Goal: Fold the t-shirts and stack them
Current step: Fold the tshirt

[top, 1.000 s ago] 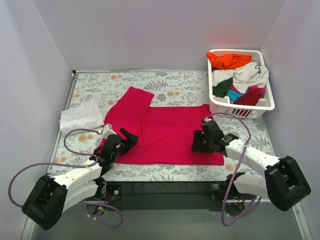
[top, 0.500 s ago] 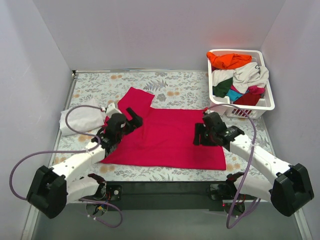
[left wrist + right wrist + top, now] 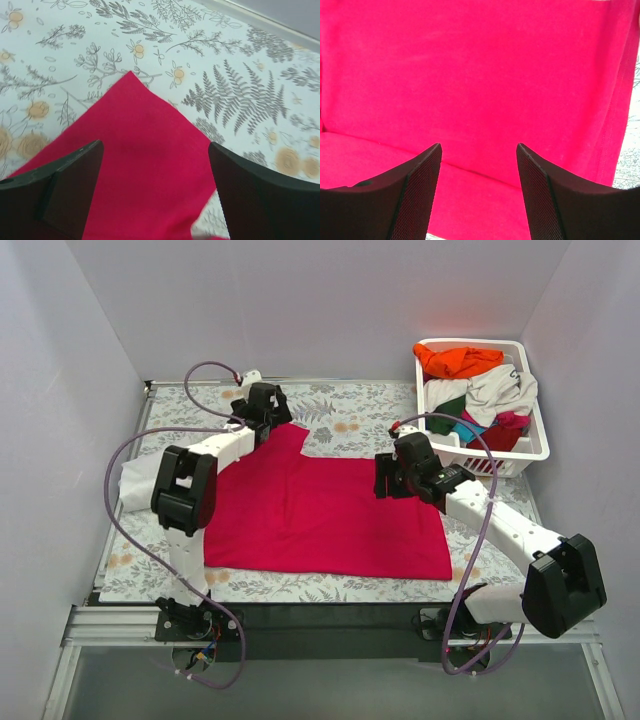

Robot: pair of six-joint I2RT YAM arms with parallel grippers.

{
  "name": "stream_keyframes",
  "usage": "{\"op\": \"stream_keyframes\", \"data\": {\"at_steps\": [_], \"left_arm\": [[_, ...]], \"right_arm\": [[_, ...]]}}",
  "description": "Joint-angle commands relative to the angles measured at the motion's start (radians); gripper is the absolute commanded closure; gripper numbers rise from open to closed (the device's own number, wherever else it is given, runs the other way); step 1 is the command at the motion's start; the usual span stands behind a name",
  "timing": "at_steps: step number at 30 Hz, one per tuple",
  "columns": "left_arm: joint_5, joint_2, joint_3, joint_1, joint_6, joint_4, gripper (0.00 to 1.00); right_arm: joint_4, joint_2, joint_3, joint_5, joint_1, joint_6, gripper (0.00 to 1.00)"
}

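The white basket (image 3: 470, 460) is blocking the upper right. The white shirt (image 3: 138, 485) is lying at far left. Bare floral tabletop (image 3: 350, 405) is showing at upper centre.

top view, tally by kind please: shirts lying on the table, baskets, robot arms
shirts on the table: 2, crimson shirt and white shirt
basket: 1, its heaped clothes not counted
robot arms: 2, left arm and right arm
total: 5

No readable text, labels, brands or numbers in any view. Crimson t-shirt (image 3: 330, 520) is plain, table cover (image 3: 350, 410) has floral print only, basket (image 3: 533, 448) shows no lettering.
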Motion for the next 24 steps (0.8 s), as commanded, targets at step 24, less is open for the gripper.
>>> {"op": "stream_keyframes", "data": {"at_steps": [24], "left_arm": [[-0.180,0.383,0.435,0.029,0.220,-0.098,0.35]], "right_arm": [[0.133,-0.089,-0.146,-0.118,-0.052,-0.033,0.45]]}}
